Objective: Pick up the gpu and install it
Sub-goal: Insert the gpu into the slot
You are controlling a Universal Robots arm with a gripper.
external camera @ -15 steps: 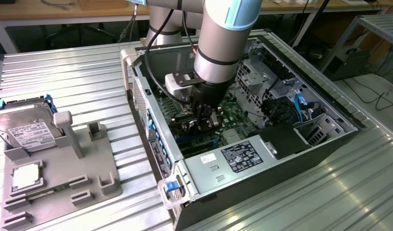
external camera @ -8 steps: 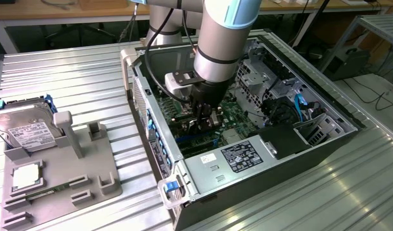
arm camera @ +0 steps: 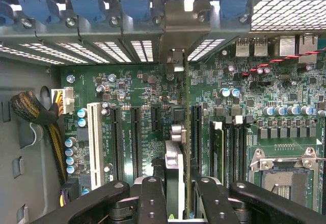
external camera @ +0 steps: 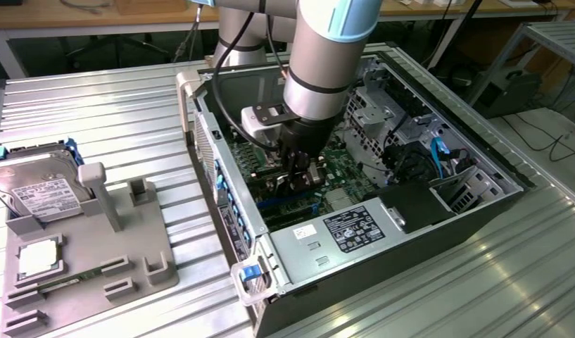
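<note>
The claw (external camera: 297, 179) is inside the open computer case (external camera: 475, 176), low over the green motherboard (arm camera: 132, 89), and it pinches the gpu (arm camera: 179, 147) between its two black fingers (arm camera: 153, 198). In the wrist view the card stands on its edge, seen almost edge-on, running from the claw to its silver bracket (arm camera: 183, 18) at the rear wall of the case. On the board beside the held card I count one white slot (arm camera: 93, 137) and three dark slots (arm camera: 136, 135) on one side. The print on the board is too small to read. Near the claw, in the exterior view, a silver power supply (external camera: 348, 229) carries one black label with white writing and one small white label; I cannot read the words. Well apart from the claw, toward the exterior view's left, a grey holder (external camera: 90, 267) lies on the metal counter (external camera: 109, 120). In it stands one hard drive (external camera: 39, 186) with a white label, text not readable.
</note>
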